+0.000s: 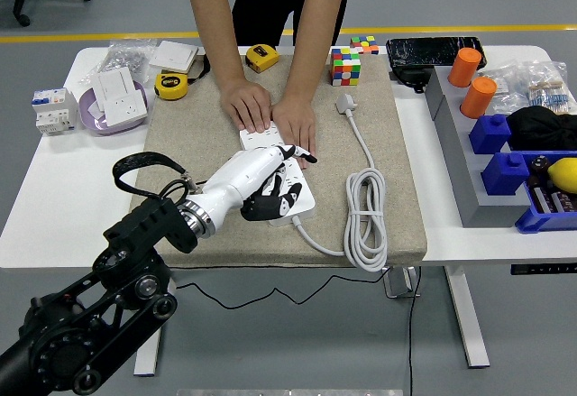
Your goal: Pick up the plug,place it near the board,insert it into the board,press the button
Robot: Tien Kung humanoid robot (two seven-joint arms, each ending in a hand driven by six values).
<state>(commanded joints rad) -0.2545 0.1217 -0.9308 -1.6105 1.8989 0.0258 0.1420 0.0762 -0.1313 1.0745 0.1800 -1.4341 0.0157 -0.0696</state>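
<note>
Left hand (pixel 261 187): one in view, lying over the board's near half, fingers curled downward; whether they gripped anything could not be told.
Plug: hidden under that hand.
Board (pixel 302 199): one white strip, mid-mat.
Person's hands (pixel 270 112): two, flat on the board's far end.
Tape measures (pixel 171 85): two, far-left of the mat.

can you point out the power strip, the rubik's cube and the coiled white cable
power strip (pixel 304 199), head view, bare white end nearest the camera
rubik's cube (pixel 345 65), head view, middle of its front face
coiled white cable (pixel 365 218), head view, middle of the looped bundle
</note>
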